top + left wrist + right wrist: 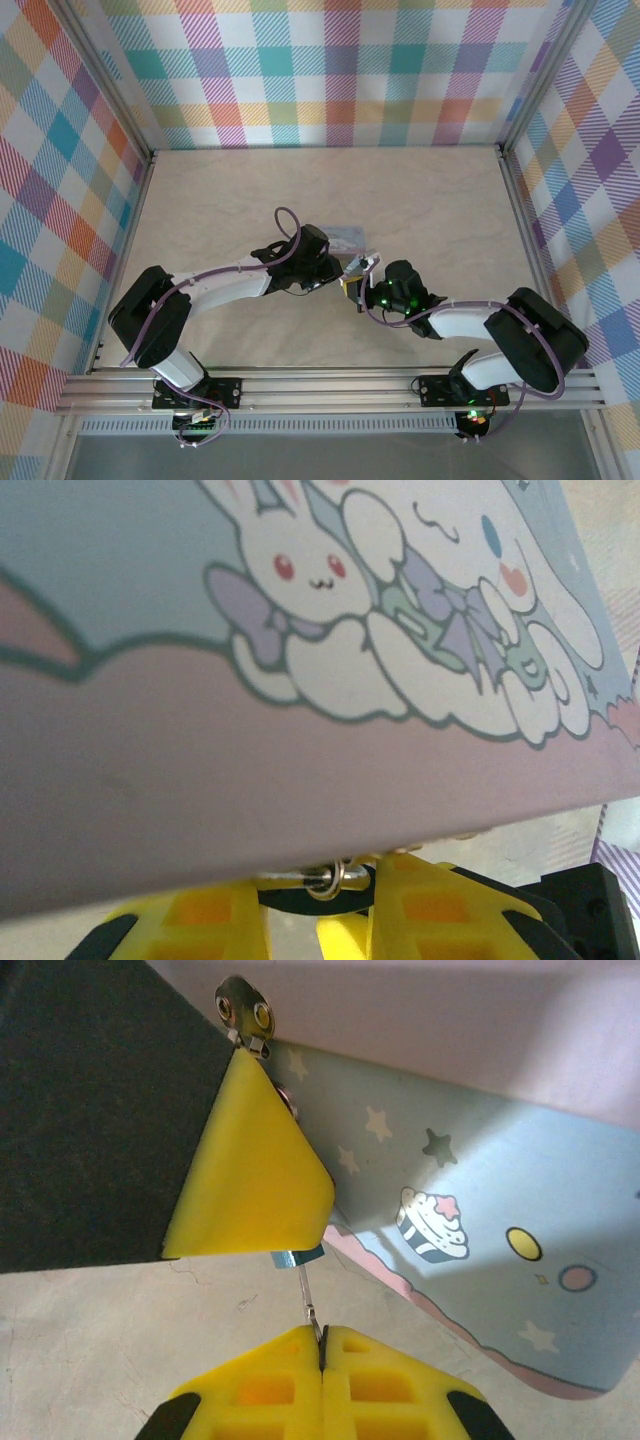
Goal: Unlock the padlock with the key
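Observation:
The padlock (297,1258) shows as a small blue body peeking out under a yellow finger (250,1160) of my left gripper (322,888), which is shut on it. Its silver shackle and a small ring (336,878) sit between the left fingers, right under the tin's edge. My right gripper (322,1342) is shut on the key (308,1292). The key's thin blade runs up from the fingertips to the padlock's underside. From above, both grippers (335,266) (357,284) meet just in front of the tin.
The pale blue tin (346,238) with white cartoon animals (330,610) lies on the beige table (440,200), close behind the grippers. Its metal hasp (245,1005) sticks out above the left finger. Plaid walls and metal posts (130,120) enclose the table.

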Controlling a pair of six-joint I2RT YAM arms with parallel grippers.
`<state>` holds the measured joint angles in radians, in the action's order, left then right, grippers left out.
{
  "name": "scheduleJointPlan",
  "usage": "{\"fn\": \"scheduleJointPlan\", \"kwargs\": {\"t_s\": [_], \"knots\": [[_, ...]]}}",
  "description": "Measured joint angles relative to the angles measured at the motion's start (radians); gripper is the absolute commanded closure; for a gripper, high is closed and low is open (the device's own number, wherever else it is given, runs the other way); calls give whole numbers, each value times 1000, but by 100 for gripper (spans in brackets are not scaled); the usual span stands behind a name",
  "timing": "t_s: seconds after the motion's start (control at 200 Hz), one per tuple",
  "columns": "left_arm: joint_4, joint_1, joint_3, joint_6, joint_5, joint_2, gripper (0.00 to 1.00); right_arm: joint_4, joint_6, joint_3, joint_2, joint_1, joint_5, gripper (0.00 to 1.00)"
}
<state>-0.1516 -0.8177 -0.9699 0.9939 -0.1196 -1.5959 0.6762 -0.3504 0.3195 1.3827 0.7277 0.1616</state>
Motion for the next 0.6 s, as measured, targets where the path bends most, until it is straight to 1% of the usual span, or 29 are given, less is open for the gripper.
{"fn": "scheduleJointPlan", "kwargs": {"t_s": [0.43,0.6], "knots": [[-6,2,-3,-14,10,0,99,21,0,-23,-1,19,8,100],[-6,2,-3,-14,10,0,99,18,-1,-40,-30,23,8,100]]}}
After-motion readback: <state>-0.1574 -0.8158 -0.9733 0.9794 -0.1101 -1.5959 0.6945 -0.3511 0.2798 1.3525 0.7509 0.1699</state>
